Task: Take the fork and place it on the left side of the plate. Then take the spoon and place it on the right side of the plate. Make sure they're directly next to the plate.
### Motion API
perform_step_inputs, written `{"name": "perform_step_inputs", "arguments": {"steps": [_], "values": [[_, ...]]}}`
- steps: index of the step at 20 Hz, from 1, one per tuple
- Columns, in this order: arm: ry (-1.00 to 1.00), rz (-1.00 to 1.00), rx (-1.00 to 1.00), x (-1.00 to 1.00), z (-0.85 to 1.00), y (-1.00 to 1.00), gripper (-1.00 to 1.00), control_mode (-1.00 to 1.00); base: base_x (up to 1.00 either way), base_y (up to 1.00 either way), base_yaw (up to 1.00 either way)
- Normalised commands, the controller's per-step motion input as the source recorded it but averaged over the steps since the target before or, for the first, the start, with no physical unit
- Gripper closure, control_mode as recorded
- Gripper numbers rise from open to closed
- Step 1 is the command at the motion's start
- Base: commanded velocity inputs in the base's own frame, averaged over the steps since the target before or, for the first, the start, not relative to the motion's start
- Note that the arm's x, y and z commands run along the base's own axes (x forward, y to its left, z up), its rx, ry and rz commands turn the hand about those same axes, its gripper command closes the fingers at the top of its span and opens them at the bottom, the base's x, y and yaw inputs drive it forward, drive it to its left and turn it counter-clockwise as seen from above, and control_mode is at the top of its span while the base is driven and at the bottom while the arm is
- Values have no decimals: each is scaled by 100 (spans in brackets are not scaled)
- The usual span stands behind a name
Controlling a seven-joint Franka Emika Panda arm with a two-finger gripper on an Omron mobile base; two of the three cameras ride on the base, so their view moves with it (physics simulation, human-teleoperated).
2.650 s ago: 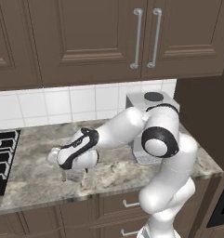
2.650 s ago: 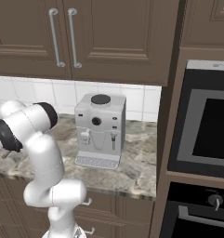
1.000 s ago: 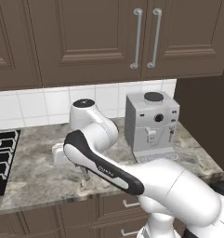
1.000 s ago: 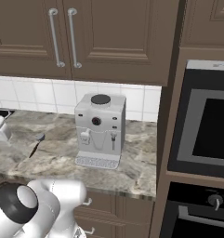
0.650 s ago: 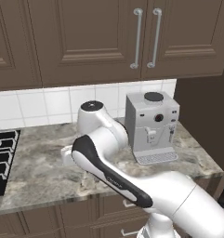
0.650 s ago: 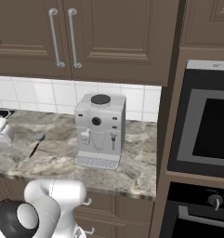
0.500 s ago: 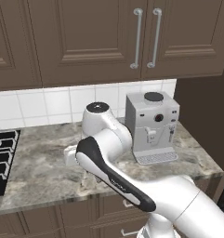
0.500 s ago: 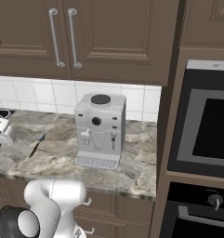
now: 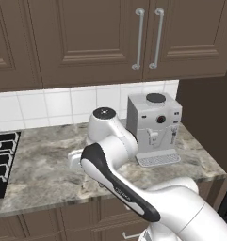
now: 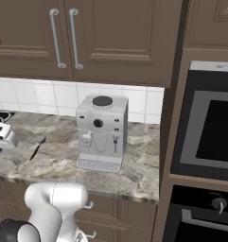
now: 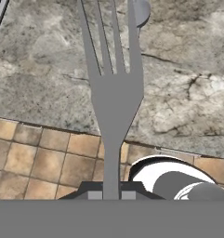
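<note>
gripper (image 11: 111, 195) clenched on fork (image 11: 114, 93) handle, tines out over marble counter (image 11: 187, 93). spoon (image 10: 36, 147) lies on counter. risk: thin handle twists, fork lands askew, off plate's side.

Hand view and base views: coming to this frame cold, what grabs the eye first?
In the hand view, the fork dominates, gripped by its handle in the shut pincer, tines pointing out over the marbled counter. In the right base view, a grey coffee machine stands mid-counter, with the dark-handled spoon lying to its left. The white arm sweeps across the left base view.
</note>
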Motion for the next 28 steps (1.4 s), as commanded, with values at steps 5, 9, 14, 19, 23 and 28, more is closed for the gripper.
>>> {"name": "perform_step_inputs", "arguments": {"steps": [5,9,14,19,23,28], "values": [[0,0,0,0,0,0,100,-100,0,0,0],[0,0,0,0,0,0,100,-100,0,0,0],[0,0,0,0,0,0,100,-100,0,0,0],[0,0,0,0,0,0,100,100,0,0,0],[0,0,0,0,0,0,100,100,0,0,0],[0,0,0,0,0,0,100,100,-58,5,2]]}}
